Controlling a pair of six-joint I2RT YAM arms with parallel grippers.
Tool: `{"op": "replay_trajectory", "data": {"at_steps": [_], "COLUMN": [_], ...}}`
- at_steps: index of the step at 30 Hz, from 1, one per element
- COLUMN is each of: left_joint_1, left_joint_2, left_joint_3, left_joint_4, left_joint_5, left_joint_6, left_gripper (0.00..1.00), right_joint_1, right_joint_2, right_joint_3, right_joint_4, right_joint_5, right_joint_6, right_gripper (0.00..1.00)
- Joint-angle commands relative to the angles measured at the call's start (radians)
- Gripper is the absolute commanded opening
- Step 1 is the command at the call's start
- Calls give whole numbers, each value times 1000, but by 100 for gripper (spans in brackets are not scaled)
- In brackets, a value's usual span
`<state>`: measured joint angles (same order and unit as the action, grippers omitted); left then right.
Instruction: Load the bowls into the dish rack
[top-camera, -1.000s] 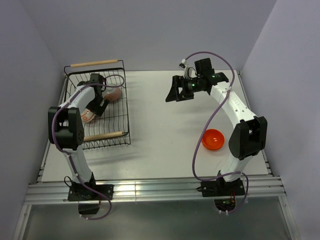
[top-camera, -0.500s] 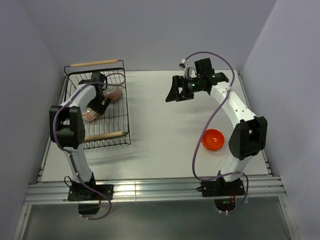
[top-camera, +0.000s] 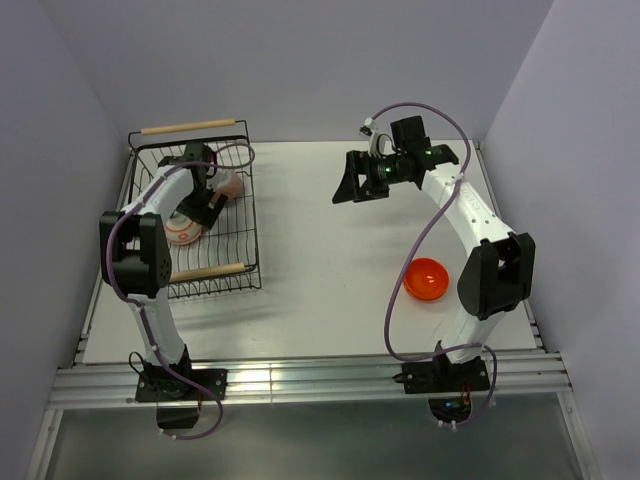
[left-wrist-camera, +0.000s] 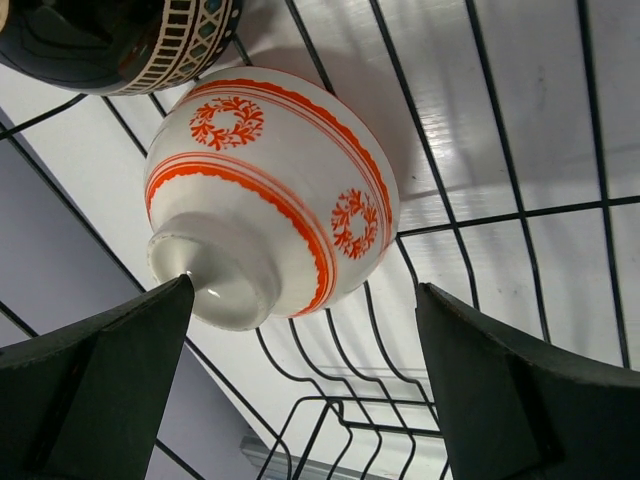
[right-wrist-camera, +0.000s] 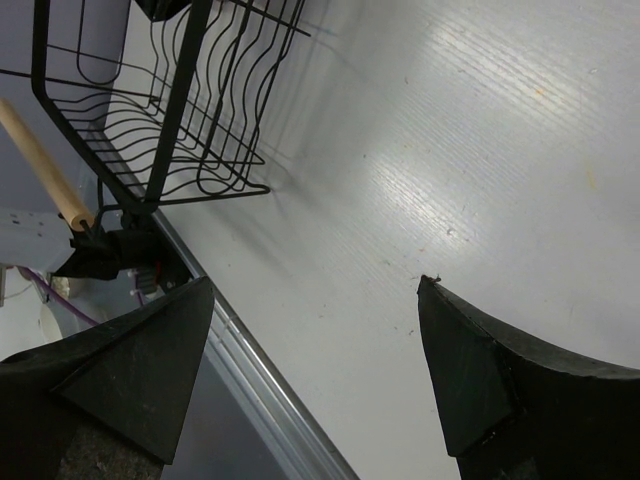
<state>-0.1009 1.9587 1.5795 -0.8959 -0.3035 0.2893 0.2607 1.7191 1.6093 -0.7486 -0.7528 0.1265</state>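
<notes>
The red-and-white patterned bowl (left-wrist-camera: 270, 190) lies tilted on the wires of the black dish rack (top-camera: 240, 235), also seen from above (top-camera: 181, 231). My left gripper (top-camera: 203, 210) is inside the rack, open, just above the bowl; its fingers (left-wrist-camera: 95, 390) stand wide apart and free of it. A pinkish bowl (top-camera: 231, 185) sits further back in the rack. A dark bowl with a patterned band (left-wrist-camera: 120, 40) lies beside the red-and-white one. The orange bowl (top-camera: 427, 278) sits on the table at the right. My right gripper (top-camera: 348, 187) is open and empty above the table's middle.
The rack has wooden rod handles at the back (top-camera: 190, 127) and front (top-camera: 208, 271). In the right wrist view the rack (right-wrist-camera: 190, 110) and one handle (right-wrist-camera: 40, 165) show at upper left, with the table's metal edge rail (right-wrist-camera: 260, 390) below.
My left gripper is still open and clear of the red-and-white bowl, which now rests in the rack; the gripper has drawn back a little. The right arm has not moved.
</notes>
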Motion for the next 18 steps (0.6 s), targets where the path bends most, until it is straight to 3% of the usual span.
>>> {"op": "replay_trajectory", "data": {"at_steps": [1, 14, 18], "left_joint_1": [3, 3, 6], "left_joint_2": [-47, -95, -181], "left_joint_3": [51, 140, 189], "left_joint_4": [-47, -98, -83], "left_joint_5": [47, 105, 211], "left_joint_6": [-26, -52, -59], "left_gripper": [99, 99, 99], "right_joint_1": [-14, -70, -141], "right_joint_2": [-46, -65, -81], "right_joint_3": [8, 12, 18], "right_joint_4": [6, -57, -159], "right_joint_5": [-8, -19, -10], "right_joint_6": [-19, -70, -196], "right_gripper": [90, 88, 82]}}
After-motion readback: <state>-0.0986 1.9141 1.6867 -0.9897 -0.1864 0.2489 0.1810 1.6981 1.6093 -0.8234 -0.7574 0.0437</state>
